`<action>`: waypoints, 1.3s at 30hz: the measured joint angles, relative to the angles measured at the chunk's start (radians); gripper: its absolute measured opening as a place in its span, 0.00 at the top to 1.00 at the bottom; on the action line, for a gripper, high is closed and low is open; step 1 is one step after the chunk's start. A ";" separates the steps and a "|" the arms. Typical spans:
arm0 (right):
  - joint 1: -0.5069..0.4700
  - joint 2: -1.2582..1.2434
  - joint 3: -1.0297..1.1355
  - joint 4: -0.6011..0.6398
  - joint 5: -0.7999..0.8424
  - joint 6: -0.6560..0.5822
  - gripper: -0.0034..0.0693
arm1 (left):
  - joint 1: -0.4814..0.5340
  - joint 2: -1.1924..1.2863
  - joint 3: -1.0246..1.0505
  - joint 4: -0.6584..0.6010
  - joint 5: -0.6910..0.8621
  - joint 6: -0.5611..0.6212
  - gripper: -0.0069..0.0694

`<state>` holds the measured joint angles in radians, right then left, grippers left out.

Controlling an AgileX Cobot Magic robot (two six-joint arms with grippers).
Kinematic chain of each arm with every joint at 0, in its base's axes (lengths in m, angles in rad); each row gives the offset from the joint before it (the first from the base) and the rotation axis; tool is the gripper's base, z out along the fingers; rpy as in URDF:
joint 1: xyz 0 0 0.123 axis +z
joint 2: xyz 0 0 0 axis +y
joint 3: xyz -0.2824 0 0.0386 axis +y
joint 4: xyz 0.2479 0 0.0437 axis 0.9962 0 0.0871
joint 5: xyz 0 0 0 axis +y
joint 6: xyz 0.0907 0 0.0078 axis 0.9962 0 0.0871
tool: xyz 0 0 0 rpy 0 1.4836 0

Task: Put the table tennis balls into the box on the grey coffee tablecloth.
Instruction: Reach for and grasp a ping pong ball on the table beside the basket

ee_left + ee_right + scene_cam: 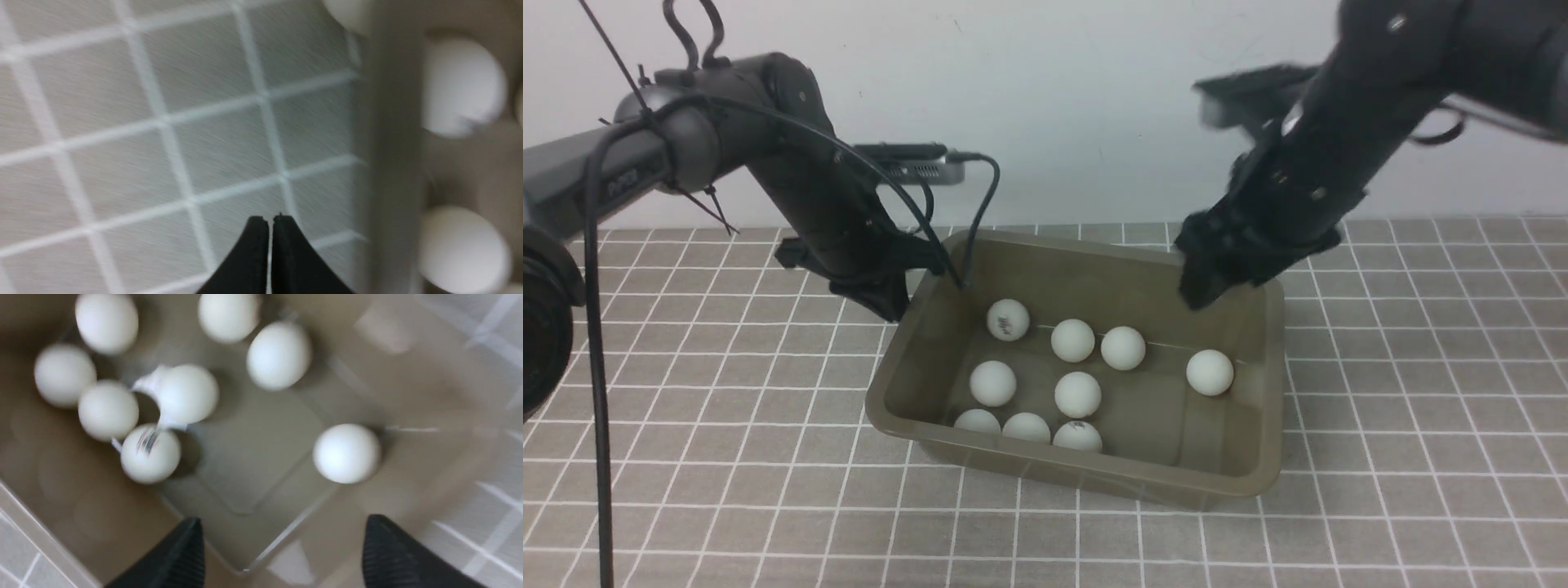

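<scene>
We count nine table tennis balls point(1077, 394) lying on the floor of the box point(1094, 483). Eight are bunched toward its left half and one sits apart near the right wall. The box stands on the grey coffee tablecloth point(727, 457), where we see one loose ball just outside the box's left wall. The right tool point(1205, 290) hangs over the box's far right corner with its jaws spread wide and nothing between them. The left tool point(886, 302) is pinched fully closed and empty, just outside the box's left wall above the cloth. We judge these balls to be very light, hollow and smooth, so they should roll at a nudge and squirt out of an off-centre pinch. Their thin shells could dent if squeezed hard. We would take one across its widest middle, a pad on either side, closing gently. The glossy tub looks stiff, so dropped balls would likely bounce about inside it.
</scene>
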<state>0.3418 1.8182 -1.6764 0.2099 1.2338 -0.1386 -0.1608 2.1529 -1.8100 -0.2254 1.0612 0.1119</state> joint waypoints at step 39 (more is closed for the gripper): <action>-0.105 -0.186 -0.002 -0.006 0.022 0.000 0.59 | -0.041 0.169 -0.289 -0.104 -0.107 0.074 0.84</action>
<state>0.2371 1.6321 -1.6788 0.2040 1.2558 -0.1386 -0.2014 2.3222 -2.0993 -0.3292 0.9539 0.1855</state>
